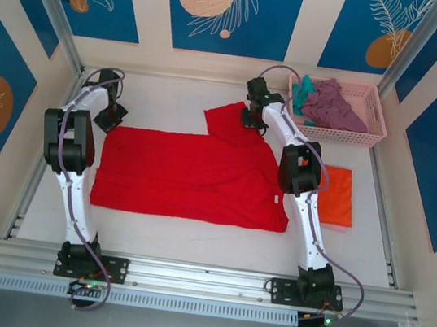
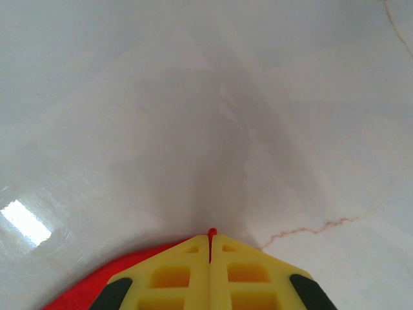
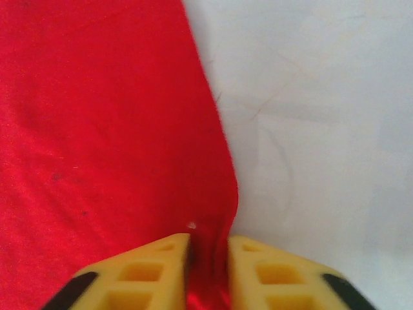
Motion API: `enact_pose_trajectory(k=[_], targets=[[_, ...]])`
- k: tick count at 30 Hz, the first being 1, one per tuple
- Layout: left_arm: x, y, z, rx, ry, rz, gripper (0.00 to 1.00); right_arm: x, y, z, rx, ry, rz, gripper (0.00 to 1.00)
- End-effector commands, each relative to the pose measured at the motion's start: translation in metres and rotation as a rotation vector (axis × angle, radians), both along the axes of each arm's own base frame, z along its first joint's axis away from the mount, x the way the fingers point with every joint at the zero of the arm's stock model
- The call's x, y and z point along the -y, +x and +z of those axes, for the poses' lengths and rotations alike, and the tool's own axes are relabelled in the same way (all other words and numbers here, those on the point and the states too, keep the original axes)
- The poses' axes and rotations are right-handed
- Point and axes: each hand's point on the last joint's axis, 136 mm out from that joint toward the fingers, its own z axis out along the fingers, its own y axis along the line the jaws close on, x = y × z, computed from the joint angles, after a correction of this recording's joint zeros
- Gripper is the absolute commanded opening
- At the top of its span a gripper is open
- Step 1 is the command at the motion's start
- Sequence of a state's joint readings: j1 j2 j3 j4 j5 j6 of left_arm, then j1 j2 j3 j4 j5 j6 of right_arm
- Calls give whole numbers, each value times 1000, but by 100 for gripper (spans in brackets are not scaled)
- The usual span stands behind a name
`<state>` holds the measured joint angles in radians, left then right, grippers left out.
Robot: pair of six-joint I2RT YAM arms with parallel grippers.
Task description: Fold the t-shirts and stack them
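The bright red t-shirt (image 1: 192, 176) lies spread flat across the middle of the table, one sleeve (image 1: 229, 120) sticking out at its far right. My left gripper (image 1: 111, 119) is at the shirt's far left corner, shut on a sliver of red cloth (image 2: 84, 290) that peeks out between the yellow fingertips (image 2: 210, 236). My right gripper (image 1: 251, 119) is at the sleeve, its jaws (image 3: 208, 242) standing narrow, with a fold of the red shirt's edge (image 3: 97, 129) bunched between them. An orange t-shirt (image 1: 339, 196) lies folded at the right.
A pink lattice basket (image 1: 375, 133) at the far right corner holds a mauve-purple tee (image 1: 334, 107) and a teal one (image 1: 303, 90). White tabletop (image 2: 193, 97) stretches beyond the left gripper. Metal frame rails border the table at the left, right and front.
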<state>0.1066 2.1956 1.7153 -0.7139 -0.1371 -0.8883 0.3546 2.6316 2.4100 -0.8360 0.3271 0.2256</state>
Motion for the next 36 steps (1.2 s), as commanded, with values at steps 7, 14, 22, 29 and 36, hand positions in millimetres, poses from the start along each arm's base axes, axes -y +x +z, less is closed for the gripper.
enact_pose_trajectory(k=[7,14,22,29,36], targets=[[2,-1,4,9,-25,-6,0,1,-21,-23,-103,-73,51,0],[5,5,16,47,-43,-14,0,-10,1,53,57,17,29,0],[7,5,44,104,-45,-33,0,-8,-15,106,130,59,20,0],[9,-8,68,161,-41,-49,0,-9,-41,132,155,61,40,0],[6,-26,74,175,-48,-46,0,-9,-71,154,183,88,53,0]])
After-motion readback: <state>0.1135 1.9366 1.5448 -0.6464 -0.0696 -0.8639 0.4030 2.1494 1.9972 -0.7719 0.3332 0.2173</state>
